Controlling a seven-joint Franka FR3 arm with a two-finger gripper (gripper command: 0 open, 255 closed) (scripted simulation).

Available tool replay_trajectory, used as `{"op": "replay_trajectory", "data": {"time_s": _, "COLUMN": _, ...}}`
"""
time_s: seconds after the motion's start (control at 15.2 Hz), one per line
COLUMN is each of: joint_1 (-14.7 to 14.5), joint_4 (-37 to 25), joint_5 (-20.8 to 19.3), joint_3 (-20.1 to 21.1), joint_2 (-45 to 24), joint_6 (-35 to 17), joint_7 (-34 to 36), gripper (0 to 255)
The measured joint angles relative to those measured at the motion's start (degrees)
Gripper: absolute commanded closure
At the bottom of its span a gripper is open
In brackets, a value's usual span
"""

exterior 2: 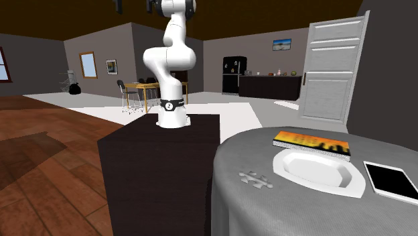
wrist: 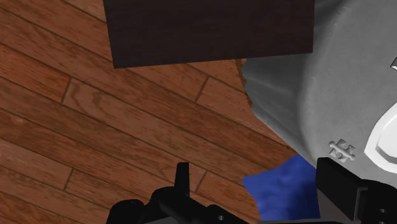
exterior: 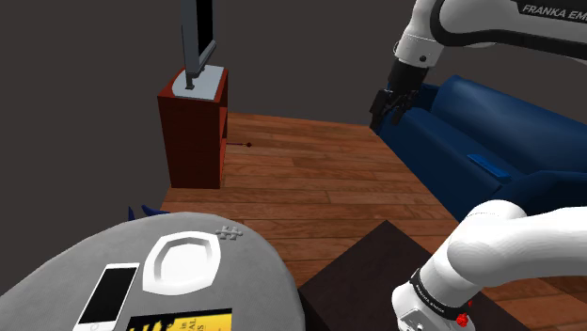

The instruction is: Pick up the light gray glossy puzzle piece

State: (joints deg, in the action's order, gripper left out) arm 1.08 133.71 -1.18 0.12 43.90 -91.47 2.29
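- The light grey puzzle piece (exterior: 229, 232) lies flat near the table (exterior: 259, 282) edge that faces the stand (exterior: 367, 268), just beside the white plate (exterior: 183, 263). We judge it reachable from above.
- Our gripper (wrist: 259, 175) hangs high over the wooden floor (wrist: 95, 114), well apart from the piece. Its fingers are spread and hold nothing, ready for the approach.

A blue sofa (exterior: 442, 141) on wood floor (exterior: 310, 179), dark walls (exterior: 85, 94).
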Motion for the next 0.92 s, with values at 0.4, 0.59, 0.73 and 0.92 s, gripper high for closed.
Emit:
{"op": "replay_trajectory", "data": {"time_s": 0.4, "joint_1": -2.18, "joint_4": 1.60, "joint_5": 0.97, "joint_3": 1.52, "joint_2": -5.21, "joint_6": -6.63, "joint_7": -1.30, "gripper": 0}}
{"op": "replay_trajectory", "data": {"time_s": 0.59, "joint_1": -3.70, "joint_4": 3.36, "joint_5": 1.51, "joint_3": 2.56, "joint_2": -8.54, "joint_6": -11.68, "joint_7": -2.47, "gripper": 0}}
{"op": "replay_trajectory", "data": {"time_s": 0.73, "joint_1": -4.70, "joint_4": 3.32, "joint_5": 1.83, "joint_3": 3.33, "joint_2": -11.58, "joint_6": -14.67, "joint_7": -3.19, "gripper": 0}}
{"op": "replay_trajectory", "data": {"time_s": 0.92, "joint_1": -6.24, "joint_4": 3.74, "joint_5": 2.31, "joint_3": 4.73, "joint_2": -15.91, "joint_6": -19.37, "joint_7": -4.01, "gripper": 0}}
